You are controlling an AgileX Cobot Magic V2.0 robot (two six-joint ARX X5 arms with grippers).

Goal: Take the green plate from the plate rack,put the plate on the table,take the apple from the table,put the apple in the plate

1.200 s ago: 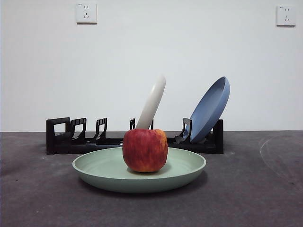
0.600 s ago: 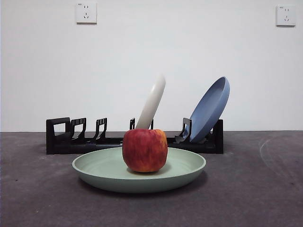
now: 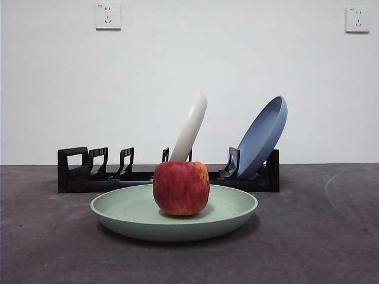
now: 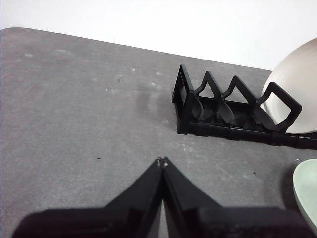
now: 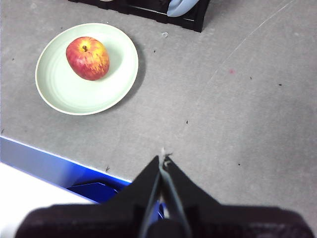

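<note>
On plate (image 3: 228, 214) sat apple (image 3: 181, 187): firm, smooth, best gripped round middle. Left claw (image 4: 162, 161), right claw (image 5: 163, 159) closed, empty.

From my left gripper (image 4: 162, 161), the green plate (image 4: 307, 191) shows only as a sliver cut by the frame edge. The apple (image 3: 181, 187) hides part of the plate rack (image 3: 80, 171) behind it.

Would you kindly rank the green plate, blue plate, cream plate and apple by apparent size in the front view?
1. Green plate, widest, though nearest the camera.
2. Blue plate.
3. Cream plate, seen edge-on, so its rank against the apple is unsure.
4. Apple.
</note>
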